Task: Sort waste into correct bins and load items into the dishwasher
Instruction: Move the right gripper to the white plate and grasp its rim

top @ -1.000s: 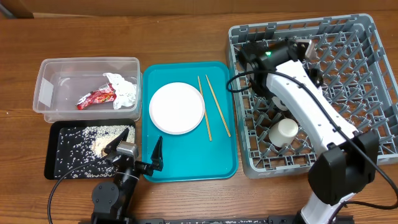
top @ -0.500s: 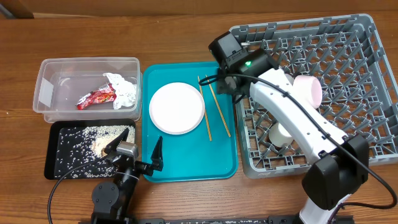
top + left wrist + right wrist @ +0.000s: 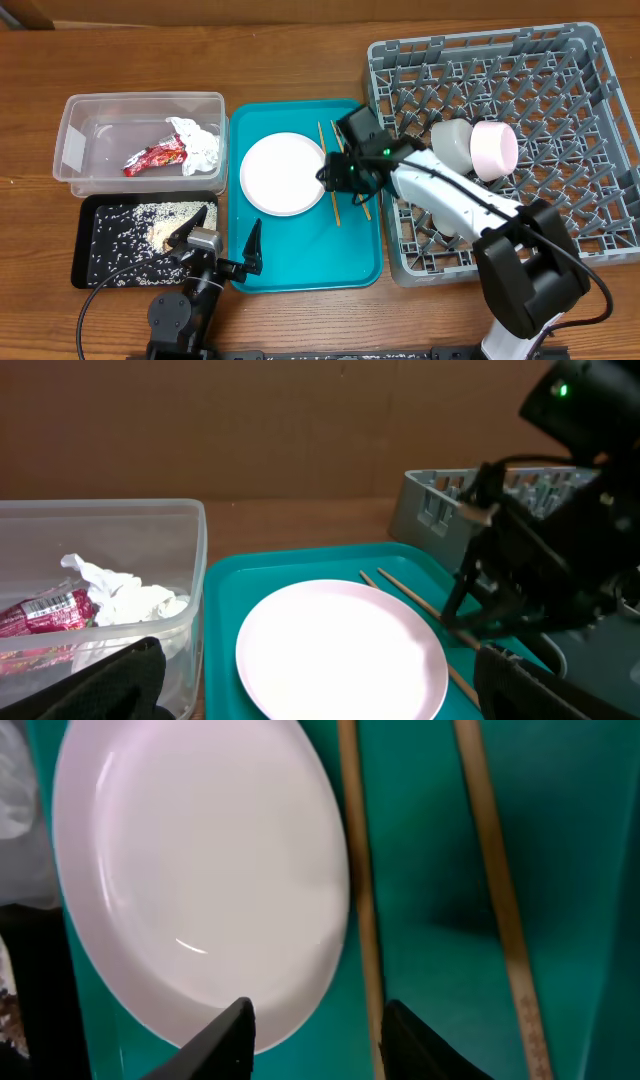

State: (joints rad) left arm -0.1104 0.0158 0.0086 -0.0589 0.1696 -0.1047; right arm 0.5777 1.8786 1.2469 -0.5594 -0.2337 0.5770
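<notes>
Grey plastic takes up the right side of the overhead view: the dish rack point(image 3: 480, 38), its pegs upright. Two bowls lie on their sides in its upper middle, a white bowl point(image 3: 450, 143) touching a pink-tinted bowl point(image 3: 495, 150). The right arm reaches from the lower right corner across the rack's left edge.

The teal tray point(image 3: 300, 250) sits in the centre, just left of the rack. At upper left stands the clear tub point(image 3: 100, 130), and directly below it lies the black tray point(image 3: 78, 245), both just beside the teal tray.

The round white plate point(image 3: 283, 172) rests in the tray's upper left part. The right gripper point(image 3: 330, 175) hangs low at the plate's right edge. In the right wrist view its fingers point(image 3: 235, 1025) stand apart with the left chopstick point(image 3: 358, 900) running between them, and whether they touch it cannot be told. The right chopstick point(image 3: 495, 910) lies outside them on bare teal.

The left gripper point(image 3: 220, 243) sits at the lower left, over the seam between the black tray and the teal tray, its fingers spread wide and holding nothing.

Inside the tub, toward its right end, the red-and-white wrapper point(image 3: 155, 157) lies against the crumpled tissue point(image 3: 198, 140). Rice point(image 3: 130, 225) is scattered over the black tray, with brown scraps point(image 3: 165, 233) heaped near its right end.
</notes>
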